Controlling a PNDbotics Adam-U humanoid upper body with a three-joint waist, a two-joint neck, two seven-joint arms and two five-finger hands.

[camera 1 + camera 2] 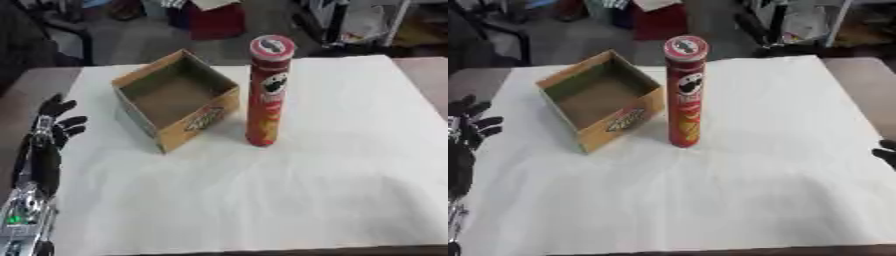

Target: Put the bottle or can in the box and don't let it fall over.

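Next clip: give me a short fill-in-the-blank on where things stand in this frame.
1. The red can stands ____ on the white sheet.
2. The can is to the ____ of the box.
3. The box holds ____.
4. The left hand is ____, touching neither.

Missing words: upright; right; nothing; open

Both views were soft and blurred throughout. Even, diffuse light brightened the white cloth (306, 150); the crisp can (267, 90) cast only faint shadow.
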